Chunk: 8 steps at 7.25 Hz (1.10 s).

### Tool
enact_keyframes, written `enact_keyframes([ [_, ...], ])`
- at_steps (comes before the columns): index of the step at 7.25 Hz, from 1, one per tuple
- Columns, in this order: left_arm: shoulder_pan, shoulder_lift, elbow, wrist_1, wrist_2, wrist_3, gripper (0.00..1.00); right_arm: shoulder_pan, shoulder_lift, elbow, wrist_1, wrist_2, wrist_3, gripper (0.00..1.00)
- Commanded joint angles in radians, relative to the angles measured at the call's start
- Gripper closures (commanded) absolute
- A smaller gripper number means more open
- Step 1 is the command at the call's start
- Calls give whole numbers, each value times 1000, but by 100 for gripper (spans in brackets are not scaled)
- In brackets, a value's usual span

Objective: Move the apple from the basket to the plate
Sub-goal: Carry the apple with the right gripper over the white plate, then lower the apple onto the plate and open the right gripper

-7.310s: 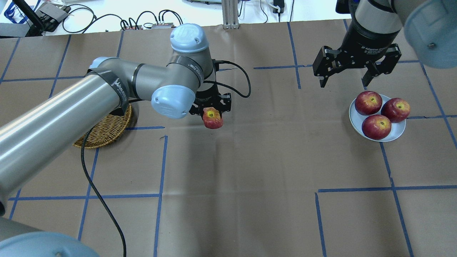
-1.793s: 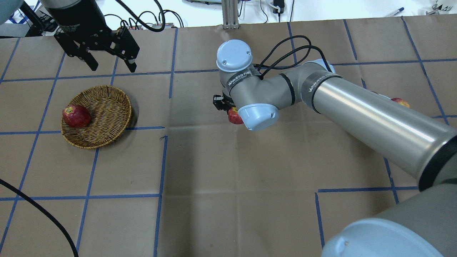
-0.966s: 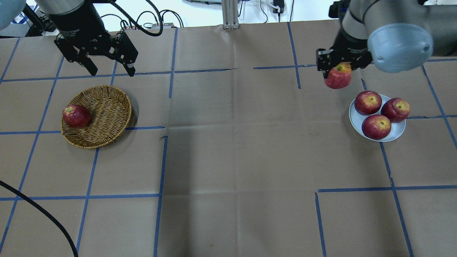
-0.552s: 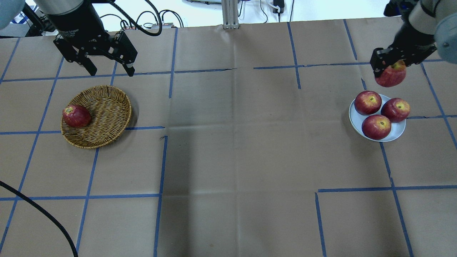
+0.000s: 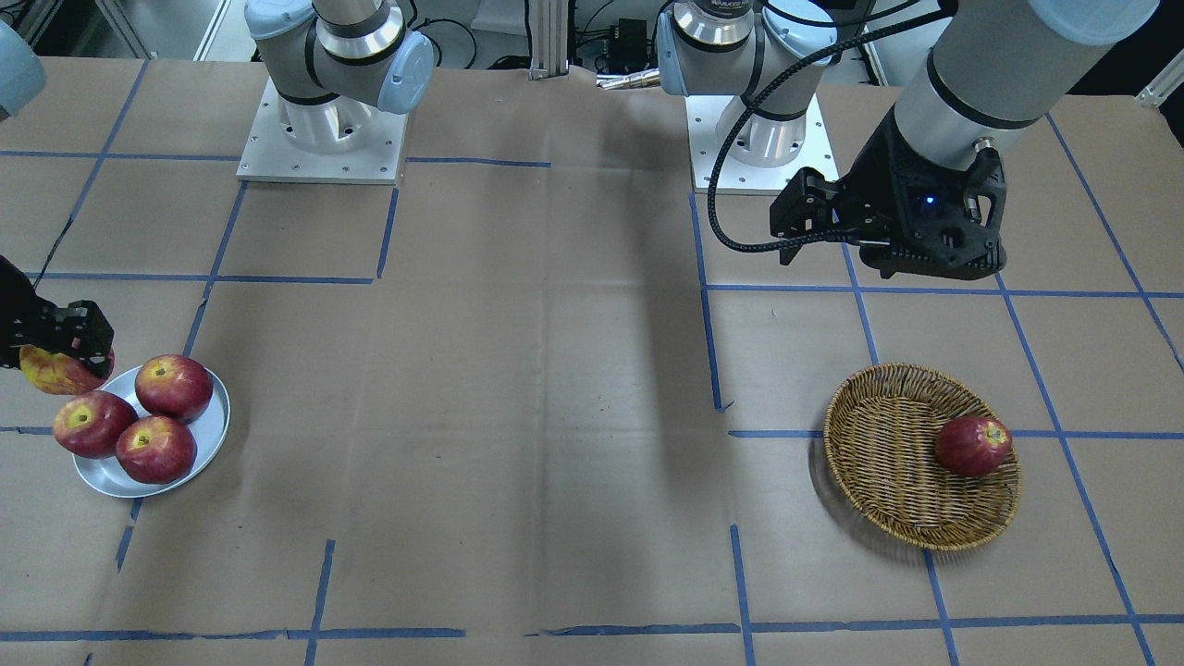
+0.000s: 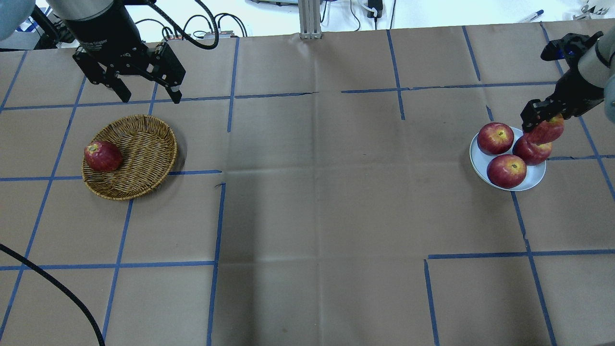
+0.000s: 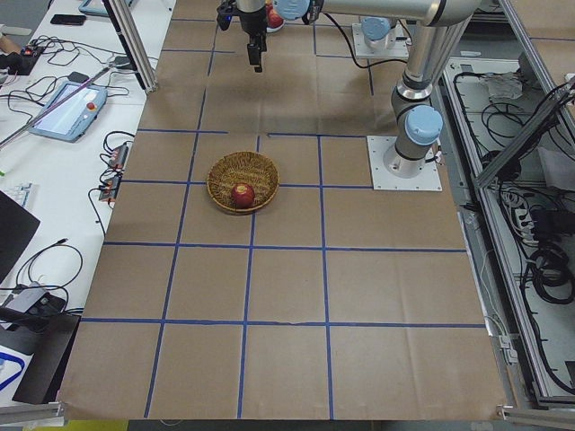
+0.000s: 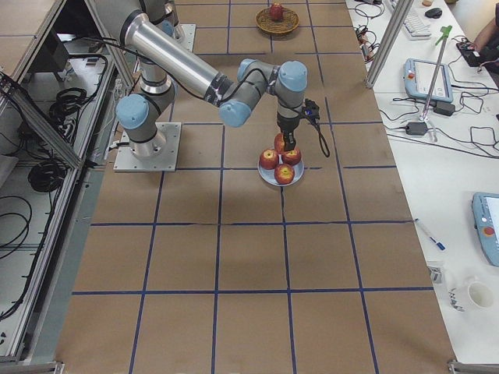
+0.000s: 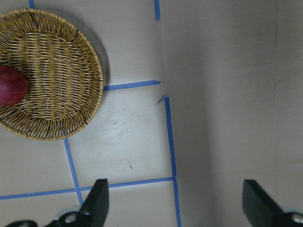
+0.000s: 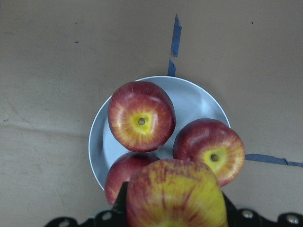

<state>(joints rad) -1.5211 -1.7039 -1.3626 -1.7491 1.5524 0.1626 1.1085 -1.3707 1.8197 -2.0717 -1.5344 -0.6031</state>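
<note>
The apple, yellow-streaked, is clamped between the fingers of the right pincer, which is closed on its sides. It hangs over one edge of the plate, above the gap between two of the fruit already there. Whether it touches them cannot be told. The trouble is room. Three dark red apples cover nearly all of the plate, and the only bare metal in the right wrist view is a crescent on the side of the plate away from the apple, a strip at the left and the gaps between the fruit. Let go where it hangs, the apple would likely land on rounded shoulders rather than flat metal. From there it could roll off the plate's near rim onto the bench. It might also knock a neighbour over the shallow lip. Pressing lower to seat it risks the fingers shoving the fruit beneath or tipping the light plate. A release from any height adds bounce to the same problem. Well apart from the plate, at the bench's other end, the left pincer hangs wide open and empty. It is just beyond the basket, which holds one dark apple, so it is too far off to catch a runaway.
</note>
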Motion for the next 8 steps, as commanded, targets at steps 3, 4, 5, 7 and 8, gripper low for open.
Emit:
enact_keyframes([
  [3,-2,16,-28,-10,6,2,1,-15,55,43,-70,30,-3,53],
  [4,-1,29,-52,2,5,2,1,-13,61,43,-71,28,-4,53],
  [5,2,29,-46,3,5,2,1,-15,71,38,-73,27,-6,45],
  [7,1,30,-49,3,6,3,1,-15,67,35,-73,30,-1,0],
  [8,1,30,-46,3,5,3,1,-13,58,30,-73,31,-1,0],
])
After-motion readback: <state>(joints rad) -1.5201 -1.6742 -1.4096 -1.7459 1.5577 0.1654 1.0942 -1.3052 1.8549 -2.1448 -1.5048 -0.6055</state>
